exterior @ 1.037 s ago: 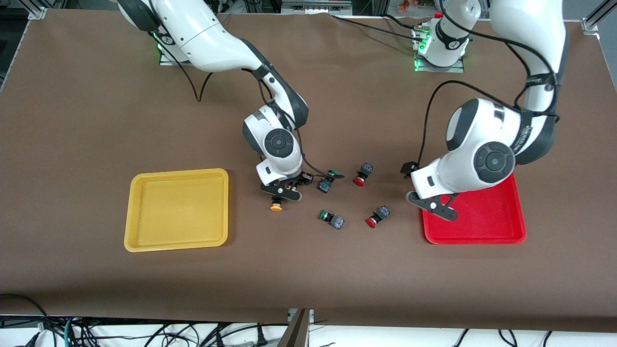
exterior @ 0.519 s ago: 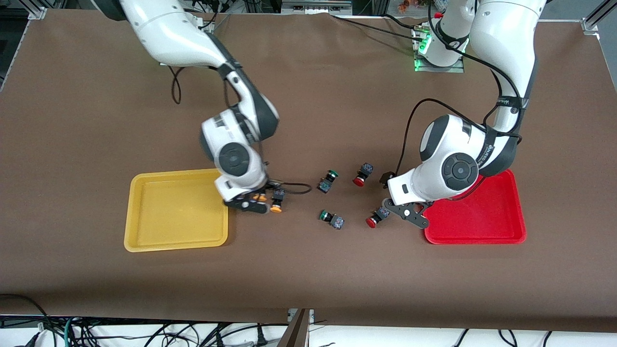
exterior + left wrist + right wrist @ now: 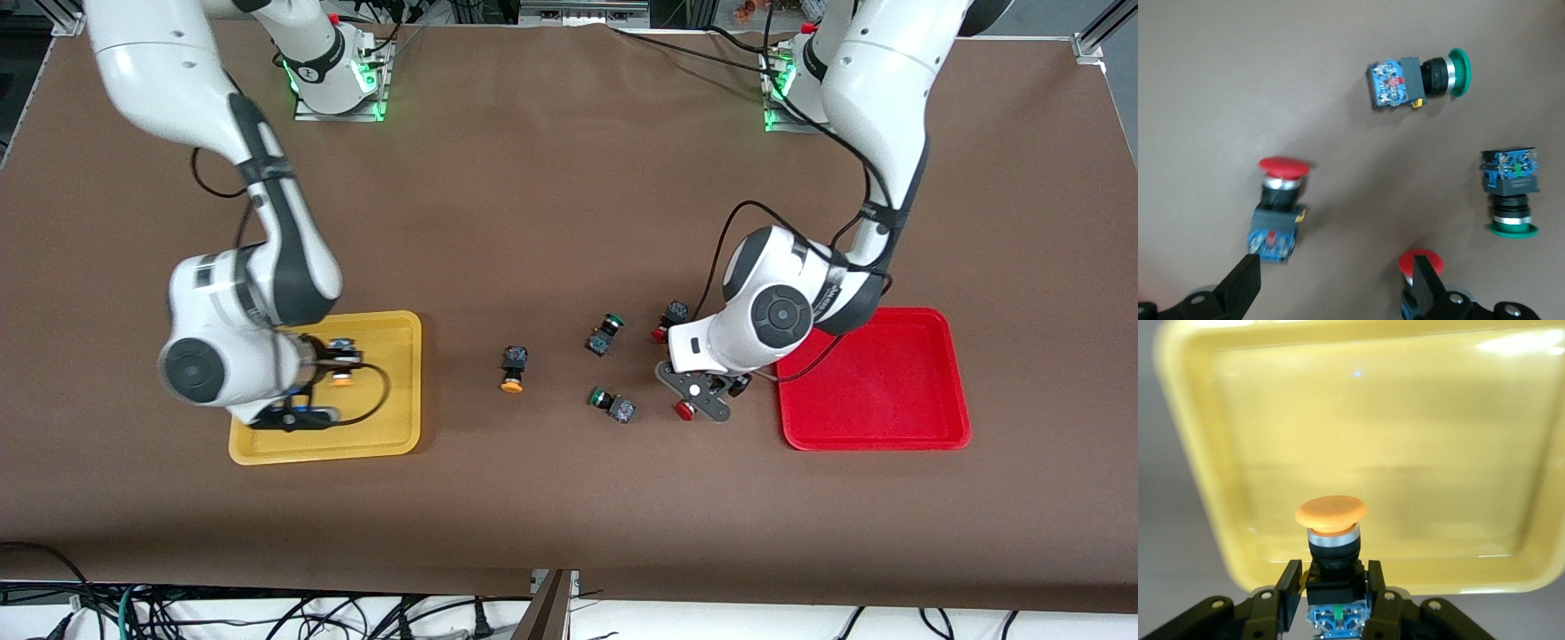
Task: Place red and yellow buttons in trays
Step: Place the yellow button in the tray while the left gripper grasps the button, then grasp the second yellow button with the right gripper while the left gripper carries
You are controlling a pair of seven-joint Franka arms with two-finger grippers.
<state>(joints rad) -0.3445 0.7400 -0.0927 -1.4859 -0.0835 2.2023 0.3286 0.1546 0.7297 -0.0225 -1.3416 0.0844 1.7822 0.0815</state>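
My right gripper [image 3: 327,372] is shut on a yellow button [image 3: 340,368], held over the yellow tray [image 3: 267,444]. The right wrist view shows the fingers [image 3: 1289,583] clamped on its dark body [image 3: 1333,550], cap toward the tray [image 3: 1371,440]. A second yellow button [image 3: 512,370] lies on the table between the trays. My left gripper [image 3: 709,391] hangs open over two red buttons [image 3: 683,410] [image 3: 662,325]. In the left wrist view the gripper [image 3: 1335,293] is empty; one red button [image 3: 1278,207] lies by one finger, the other [image 3: 1421,263] by the other finger [image 3: 1426,287]. The red tray [image 3: 876,440] holds nothing.
Two green-capped buttons [image 3: 605,333] [image 3: 612,404] lie between the loose yellow button and the red ones; they also show in the left wrist view [image 3: 1418,73] [image 3: 1511,190]. Brown table cover [image 3: 569,498] all around.
My right arm carried a yellow button from the table's middle to over the yellow tray. My left gripper moved from the red tray's edge to over the red buttons.
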